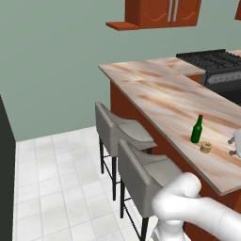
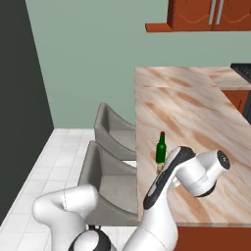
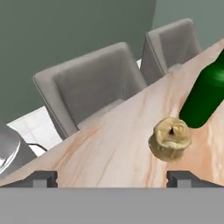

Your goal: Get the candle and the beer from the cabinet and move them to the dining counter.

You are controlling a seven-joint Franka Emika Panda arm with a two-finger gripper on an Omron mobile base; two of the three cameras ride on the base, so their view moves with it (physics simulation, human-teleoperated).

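Observation:
The beer [image 1: 197, 129], a slim dark-green bottle with a reddish cap, stands upright on the dining counter [image 1: 160, 89] near its front edge. The tan candle [image 1: 205, 147] sits just beside it, apart from the bottle. In the hand view the candle [image 3: 170, 138] lies close ahead, right of centre, with the beer [image 3: 204, 95] behind it. My gripper [image 3: 114, 178] is open and low over the slab, nothing between its fingertips [image 3: 46, 177]. The cabinet [image 1: 162, 12] hangs on the far wall with its doors shut.
Two grey bar stools [image 1: 120, 127] [image 1: 146, 169] line the counter's left side. A black gas stove [image 1: 216, 61] stands at the far right. A small shelf [image 1: 121, 26] juts out left of the cabinet. White tiled floor [image 1: 56, 179] lies to the left.

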